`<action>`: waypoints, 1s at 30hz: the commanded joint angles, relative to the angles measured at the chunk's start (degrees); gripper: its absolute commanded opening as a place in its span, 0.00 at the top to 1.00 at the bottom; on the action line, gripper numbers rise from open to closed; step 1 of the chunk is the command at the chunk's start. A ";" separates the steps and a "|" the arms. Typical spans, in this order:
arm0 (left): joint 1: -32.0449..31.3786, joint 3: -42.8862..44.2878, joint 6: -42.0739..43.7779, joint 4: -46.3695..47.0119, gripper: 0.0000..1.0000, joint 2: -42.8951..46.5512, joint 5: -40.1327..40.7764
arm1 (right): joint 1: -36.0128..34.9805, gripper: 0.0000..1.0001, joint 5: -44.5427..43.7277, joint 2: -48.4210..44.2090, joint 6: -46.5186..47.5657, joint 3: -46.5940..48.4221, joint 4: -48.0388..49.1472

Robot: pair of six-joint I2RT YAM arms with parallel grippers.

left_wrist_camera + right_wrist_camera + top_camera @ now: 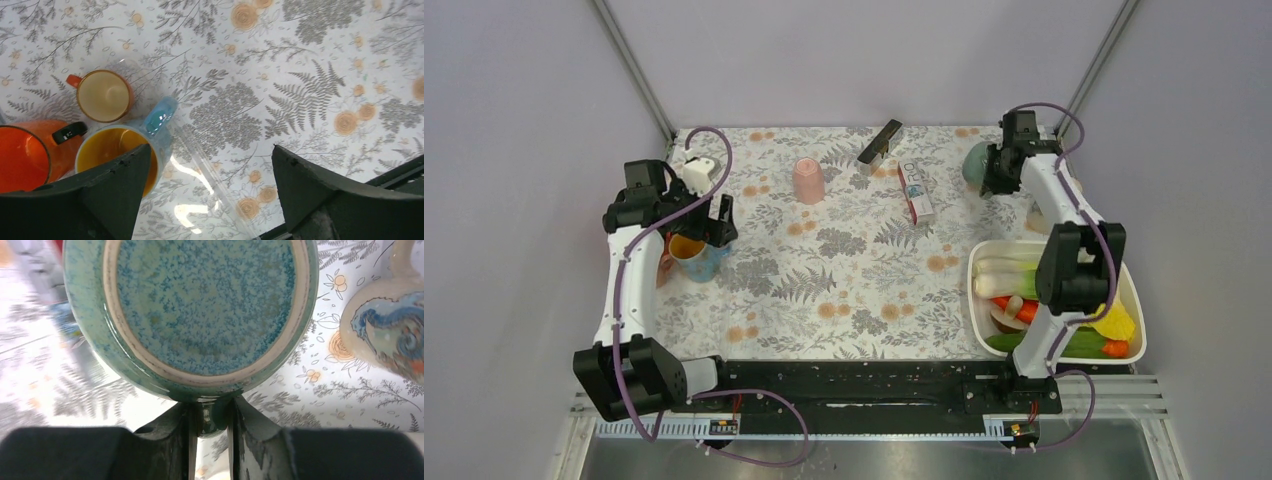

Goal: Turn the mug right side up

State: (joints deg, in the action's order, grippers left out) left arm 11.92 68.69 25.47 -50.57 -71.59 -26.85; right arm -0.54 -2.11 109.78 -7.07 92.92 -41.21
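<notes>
The mug [200, 305] is teal with a speckled blue glaze, and its flat base faces the right wrist camera. Its handle [215, 421] sits between the fingers of my right gripper [212, 415], which is shut on it. In the top view the mug [973, 163] is at the far right of the table, just left of my right gripper [992, 170]. My left gripper [210, 150] is open and empty, hovering over the left side of the table [716, 222].
Under the left gripper stand a blue mug with a yellow inside [120, 150], a small orange cup [104, 95] and an orange mug [30, 155]. A painted ceramic piece [390, 330] stands beside the teal mug. Further off are a pink cup [808, 181], a box [915, 192] and a vegetable basket [1136, 300].
</notes>
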 commanded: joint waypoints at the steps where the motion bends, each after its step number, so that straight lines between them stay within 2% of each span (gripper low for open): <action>1: -1.67 5.86 -3.45 -2.66 0.06 0.73 -10.52 | -4.59 1.00 5.37 -17.39 -5.15 -3.21 10.89; 5: -8.64 10.27 -7.25 -4.29 0.06 0.03 -16.42 | -11.77 1.00 8.57 -25.16 -7.37 -7.11 11.75; 9: -14.75 11.84 -10.74 -1.56 0.05 2.98 -21.74 | -20.51 1.00 14.58 -32.66 -12.36 -12.36 15.30; 13: -16.49 10.20 -21.57 8.72 0.01 6.77 -27.61 | -27.38 1.00 18.90 -39.62 -20.22 -19.76 25.17; 17: -19.09 6.96 -32.99 20.39 0.01 9.55 -28.67 | -33.50 1.00 20.09 -42.61 -24.42 -22.95 30.92; 20: -20.63 3.77 -41.61 28.58 0.01 9.71 -28.90 | -35.52 1.00 23.21 -43.04 -28.78 -24.98 36.61; 22: -21.44 2.38 -44.46 32.02 0.03 9.58 -28.72 | -35.90 1.00 26.46 -42.60 -32.73 -26.27 40.30; 25: -22.39 3.10 -38.42 30.54 0.07 9.32 -26.72 | -36.02 1.00 28.49 -41.95 -36.77 -25.57 43.79; 27: -22.57 4.36 -31.05 26.82 0.07 9.09 -21.30 | -36.00 1.00 28.92 -41.82 -38.04 -24.36 42.97; 30: -23.21 5.44 -23.64 26.17 0.09 8.03 -13.43 | -36.01 1.00 31.16 -41.56 -41.86 -23.50 43.54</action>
State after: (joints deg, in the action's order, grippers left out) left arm -10.55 71.59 -7.60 -26.24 -63.00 -49.45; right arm -36.27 24.01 70.26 -42.26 64.75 -11.11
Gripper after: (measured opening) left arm 0.927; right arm 0.297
